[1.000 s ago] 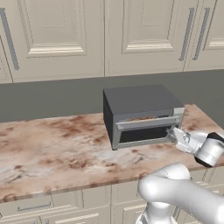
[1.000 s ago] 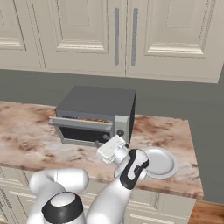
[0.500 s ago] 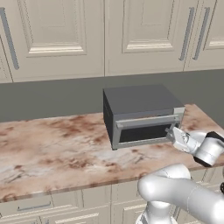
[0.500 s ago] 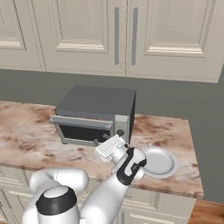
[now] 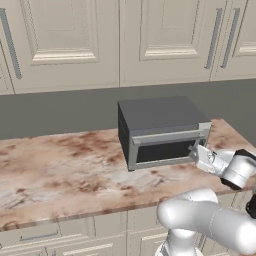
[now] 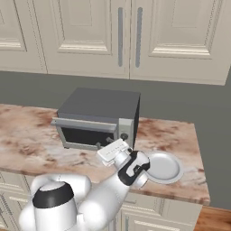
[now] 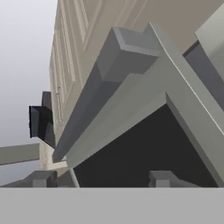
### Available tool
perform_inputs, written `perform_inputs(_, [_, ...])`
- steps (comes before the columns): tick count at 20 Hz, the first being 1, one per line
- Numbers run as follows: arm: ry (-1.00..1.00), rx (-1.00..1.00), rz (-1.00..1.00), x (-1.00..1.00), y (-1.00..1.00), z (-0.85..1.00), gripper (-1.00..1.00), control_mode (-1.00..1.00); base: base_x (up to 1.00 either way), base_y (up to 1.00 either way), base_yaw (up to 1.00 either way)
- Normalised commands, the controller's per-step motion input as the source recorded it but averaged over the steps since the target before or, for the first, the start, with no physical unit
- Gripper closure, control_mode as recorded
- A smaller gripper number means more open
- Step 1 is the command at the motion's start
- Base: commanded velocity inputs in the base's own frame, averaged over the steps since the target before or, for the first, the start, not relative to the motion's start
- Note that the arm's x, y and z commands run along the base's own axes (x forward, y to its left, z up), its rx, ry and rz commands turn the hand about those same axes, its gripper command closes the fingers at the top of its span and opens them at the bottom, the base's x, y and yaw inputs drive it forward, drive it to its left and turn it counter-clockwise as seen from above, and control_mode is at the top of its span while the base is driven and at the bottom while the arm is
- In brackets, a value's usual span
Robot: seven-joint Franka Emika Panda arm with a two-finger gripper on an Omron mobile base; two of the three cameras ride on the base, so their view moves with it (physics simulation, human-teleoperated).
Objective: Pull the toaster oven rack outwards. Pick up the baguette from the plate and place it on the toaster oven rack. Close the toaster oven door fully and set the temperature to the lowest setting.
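The dark grey toaster oven (image 5: 157, 112) stands on the counter. Its door (image 5: 160, 150) is almost upright against the front; I cannot tell whether a thin gap stays at the top. My gripper (image 5: 194, 151) is open, its fingertips at the door's lower right corner. From the right, the gripper (image 6: 104, 149) sits just below the door (image 6: 83, 135) and beside the small knobs (image 6: 124, 135). In the hand view the door's handle bar (image 7: 109, 87) and dark glass (image 7: 140, 148) loom close above the spread fingertips (image 7: 164, 177). The white plate (image 6: 168, 166) lies bare. The baguette and rack are hidden.
The marble counter (image 5: 60, 165) stretches left of the oven, with its front edge close to the arm. Cream wall cabinets (image 5: 75, 40) hang above. The plate lies to the right of the oven near the counter's right end (image 6: 198, 189).
The door has swung up from partly open to nearly shut. My gripper has moved in toward the oven front with it, jaws still apart.
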Motion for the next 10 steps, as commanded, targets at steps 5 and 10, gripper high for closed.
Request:
perform_inputs(5, [0.25, -0.01, -0.7, 0.0, 0.4, 0.78, -1.0, -1.0, 0.0, 0.0, 0.0])
perform_inputs(10, [0.23, -0.02, -0.71, 0.0, 0.38, 0.79, -1.0, -1.0, 0.0, 0.0, 0.0])
